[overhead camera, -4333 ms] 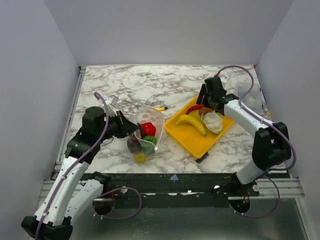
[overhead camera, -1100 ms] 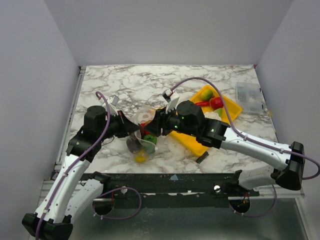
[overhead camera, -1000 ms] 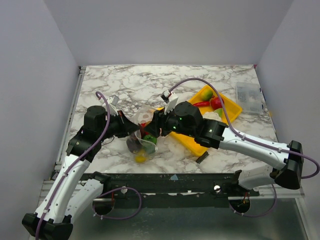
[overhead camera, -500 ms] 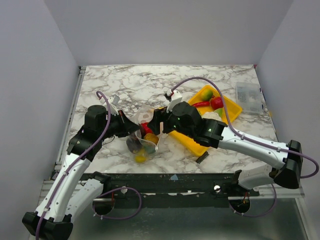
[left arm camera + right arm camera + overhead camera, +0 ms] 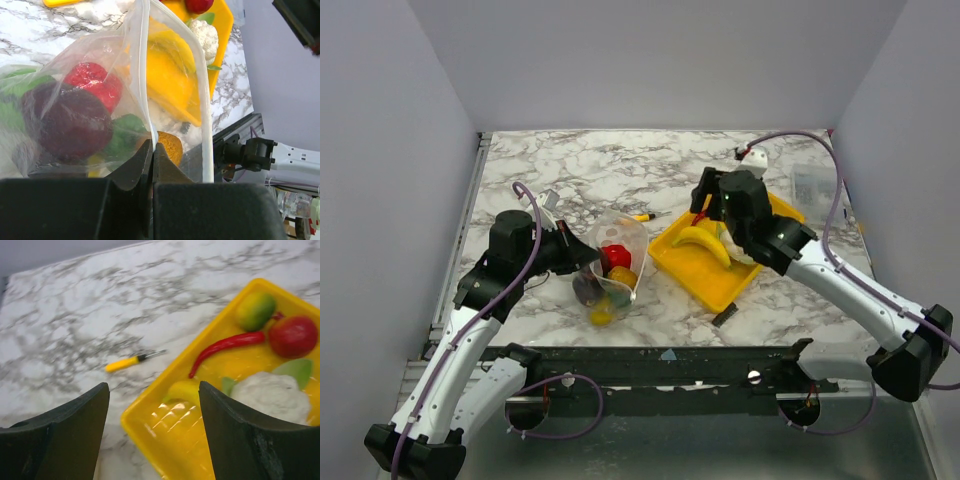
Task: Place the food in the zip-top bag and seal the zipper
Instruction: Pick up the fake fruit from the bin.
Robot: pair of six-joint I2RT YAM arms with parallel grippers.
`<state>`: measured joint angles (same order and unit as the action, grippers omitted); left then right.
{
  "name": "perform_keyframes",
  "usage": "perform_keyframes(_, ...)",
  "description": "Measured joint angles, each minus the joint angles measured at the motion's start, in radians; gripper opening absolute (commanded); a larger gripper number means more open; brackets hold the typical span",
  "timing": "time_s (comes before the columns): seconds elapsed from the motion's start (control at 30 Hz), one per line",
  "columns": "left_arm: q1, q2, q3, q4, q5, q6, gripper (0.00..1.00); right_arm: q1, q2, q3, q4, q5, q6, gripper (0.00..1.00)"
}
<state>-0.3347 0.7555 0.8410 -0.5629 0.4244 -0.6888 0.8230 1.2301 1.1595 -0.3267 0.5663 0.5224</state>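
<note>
1. The left gripper (image 5: 151, 152) is clamped tight on the rim of the zip-top bag (image 5: 617, 262). The bag stands on the marble bench (image 5: 580, 170), left of the yellow tray (image 5: 698, 285).
2. Inside the bag lie a red pepper (image 5: 95, 82), a dark purple piece (image 5: 70, 125), a green piece (image 5: 125, 137) and an orange-yellow fruit (image 5: 170, 146).
3. The zipper (image 5: 204, 115) is unsealed, its two sides apart.
4. The right gripper (image 5: 154, 435) is spread wide and empty, above the tray's far-left corner.
5. On the tray are a banana (image 5: 703, 243), a cauliflower (image 5: 272, 395) and a red chilli (image 5: 225, 345).
6. A yellow stick (image 5: 125, 362) lies on the bench, left of the tray.
</note>
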Motion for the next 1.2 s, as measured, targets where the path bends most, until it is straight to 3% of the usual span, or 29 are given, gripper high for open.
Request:
perform_keyframes(0.23,0.000,-0.002,0.000,-0.004,-0.001,0.016,0.00,-0.374,0.093,-0.009,-0.013,-0.069,0.001,0.83)
perform_keyframes(0.4,0.000,-0.008,0.000,-0.008,-0.002,0.030,0.00,-0.531,0.229,-0.011,0.001,-0.154,0.000,0.91)
perform_keyframes(0.67,0.000,-0.003,0.000,-0.009,-0.004,0.055,0.00,-0.609,0.402,-0.012,0.042,-0.264,-0.001,0.95)
perform_keyframes(1.2,0.000,0.002,0.000,-0.010,-0.004,0.068,0.00,-0.647,0.496,-0.014,0.140,-0.294,0.029,0.95)
